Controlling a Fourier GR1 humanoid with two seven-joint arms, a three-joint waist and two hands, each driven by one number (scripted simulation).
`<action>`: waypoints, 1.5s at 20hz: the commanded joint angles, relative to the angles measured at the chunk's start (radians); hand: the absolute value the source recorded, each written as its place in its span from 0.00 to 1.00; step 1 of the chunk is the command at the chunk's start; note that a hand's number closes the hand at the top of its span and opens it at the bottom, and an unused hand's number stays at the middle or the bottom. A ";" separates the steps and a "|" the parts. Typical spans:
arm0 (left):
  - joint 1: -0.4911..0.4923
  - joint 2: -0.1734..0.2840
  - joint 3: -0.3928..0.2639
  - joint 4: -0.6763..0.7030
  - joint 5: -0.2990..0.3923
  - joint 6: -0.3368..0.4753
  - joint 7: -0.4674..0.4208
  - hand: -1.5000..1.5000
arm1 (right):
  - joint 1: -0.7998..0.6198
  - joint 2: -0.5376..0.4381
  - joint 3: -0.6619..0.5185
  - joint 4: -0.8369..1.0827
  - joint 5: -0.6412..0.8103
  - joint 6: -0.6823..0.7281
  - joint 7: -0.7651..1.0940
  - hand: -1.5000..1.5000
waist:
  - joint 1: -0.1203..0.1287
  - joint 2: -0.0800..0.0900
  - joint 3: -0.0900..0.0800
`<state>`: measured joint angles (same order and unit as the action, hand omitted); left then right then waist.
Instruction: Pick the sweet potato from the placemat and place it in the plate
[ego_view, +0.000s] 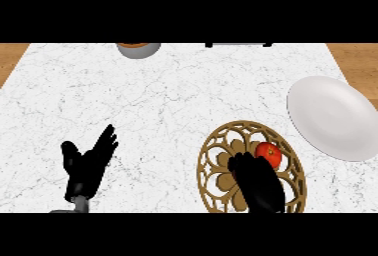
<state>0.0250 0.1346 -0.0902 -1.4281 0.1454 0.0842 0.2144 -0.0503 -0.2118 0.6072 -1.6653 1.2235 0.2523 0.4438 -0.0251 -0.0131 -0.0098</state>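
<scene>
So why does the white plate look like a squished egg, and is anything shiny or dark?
In the head view, the steep downward angle stretches the round plate taller than wide; the light is even, with no glare on the marble counter; the black right hand partly hides the reddish thing on the gold placemat; the left hand rests open.

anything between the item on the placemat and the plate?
Nothing visible. The red-orange item sits on the gold placemat with the right hand over it; bare counter separates placemat and white plate.

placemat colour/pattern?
Golden-brown openwork placemat with a floral cut-out pattern; head view.
</scene>
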 joint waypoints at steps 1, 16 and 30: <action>0.015 0.015 0.009 -0.019 0.005 -0.009 0.001 0.50 | 0.187 0.081 0.004 -0.116 -0.052 -0.161 0.046 1.00 | -0.007 0.005 0.011; -0.025 -0.014 0.001 0.021 -0.009 -0.014 -0.021 0.50 | 0.399 0.070 -0.138 -0.444 -0.195 -0.770 -0.077 1.00 | 0.012 0.012 0.012; -0.027 -0.033 0.003 0.070 -0.030 -0.022 -0.055 0.50 | 0.124 -0.094 -0.707 -0.029 -0.803 -0.866 -0.442 1.00 | 0.027 0.016 0.011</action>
<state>0.0108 0.1130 -0.0938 -1.4136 0.1222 0.0680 0.2082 0.1581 -0.2651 0.0420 -1.8349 0.5263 -0.5863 0.1003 0.0015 0.0011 0.0015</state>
